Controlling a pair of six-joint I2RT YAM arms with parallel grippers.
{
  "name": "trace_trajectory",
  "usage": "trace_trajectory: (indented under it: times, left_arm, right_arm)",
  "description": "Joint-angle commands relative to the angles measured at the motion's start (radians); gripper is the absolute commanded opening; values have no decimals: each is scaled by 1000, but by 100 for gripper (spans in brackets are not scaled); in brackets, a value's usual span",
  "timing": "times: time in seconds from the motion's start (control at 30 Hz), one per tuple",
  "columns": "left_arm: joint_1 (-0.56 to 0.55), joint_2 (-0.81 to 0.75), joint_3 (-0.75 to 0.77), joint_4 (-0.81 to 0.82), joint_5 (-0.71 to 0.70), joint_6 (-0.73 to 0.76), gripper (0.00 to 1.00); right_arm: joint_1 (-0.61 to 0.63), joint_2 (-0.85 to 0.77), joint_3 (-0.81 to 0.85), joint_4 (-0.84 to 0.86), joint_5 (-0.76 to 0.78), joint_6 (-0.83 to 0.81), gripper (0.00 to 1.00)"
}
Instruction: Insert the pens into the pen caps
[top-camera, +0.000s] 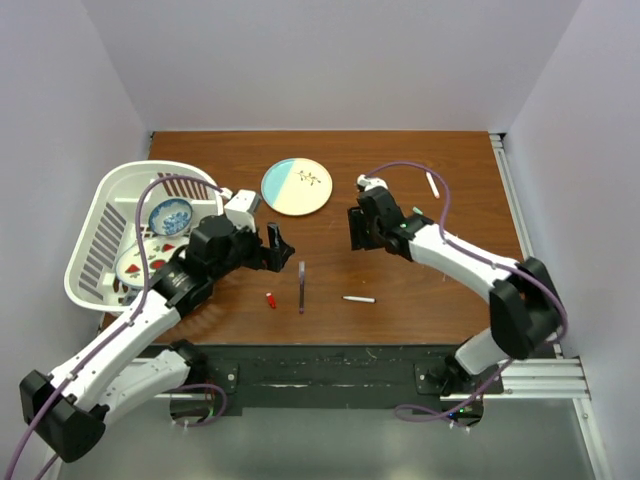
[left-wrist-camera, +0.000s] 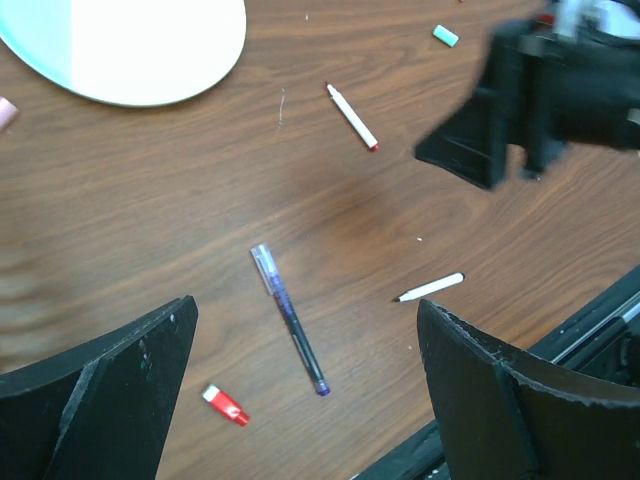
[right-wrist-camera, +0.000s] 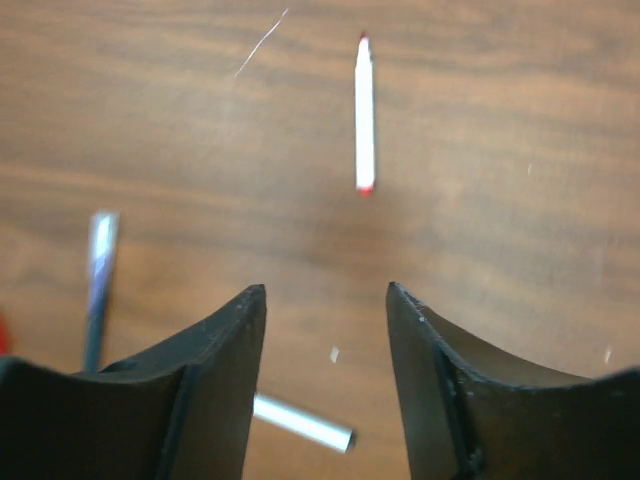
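My left hand (top-camera: 282, 248) and right hand (top-camera: 353, 230) both gape empty; I'd lower left astride the purple pen (left-wrist-camera: 290, 322), pinching mid-barrel.

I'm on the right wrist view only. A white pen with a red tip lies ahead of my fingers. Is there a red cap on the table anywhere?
Observer: Yes. A red cap lies on the table just left of the purple pen, apart from it and toward the near edge.
Operator: Is the left arm holding anything?
Observer: No. The left gripper hangs above the table just beyond the red cap, and its fingers are open and empty.
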Motion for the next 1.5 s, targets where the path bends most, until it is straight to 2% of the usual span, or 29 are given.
trace_trajectory:
  times: [0.0,0.27,0.63,0.73,0.77,0.87,0.9,1.1,1.27,1.47]
  left_arm:
    - [4,-79,-19,18,-18,64,96]
    - [4,-115,-28,17,-28,64,96]
    - [4,-133,-31,12,-36,61,96]
    - [4,-132,-33,15,-25,61,95]
    - [4,-130,-33,15,-25,61,95]
    - [4,-133,-34,15,-25,58,95]
    - [4,-133,-36,15,-24,54,95]
    - [4,-126,-48,32,67,23,94]
    - [4,-115,-83,95,154,-64,93]
    - [4,-24,-120,230,322,-213,88]
  right_arm:
    - [-34,134,120,71,30,-101,48]
    - [-78,357,264,52,-4,-138,42]
    - [-78,455,266,51,-5,-133,35]
    - [-80,474,258,55,4,-139,25]
    - [-80,472,257,54,6,-147,17]
    - [-80,449,245,52,6,-141,4]
    - [-80,419,242,51,6,-139,0]
    - [-52,236,107,112,-124,-101,0]
    - [-5,-20,-117,259,-273,-8,0]
    - [149,-280,-306,410,-301,120,0]
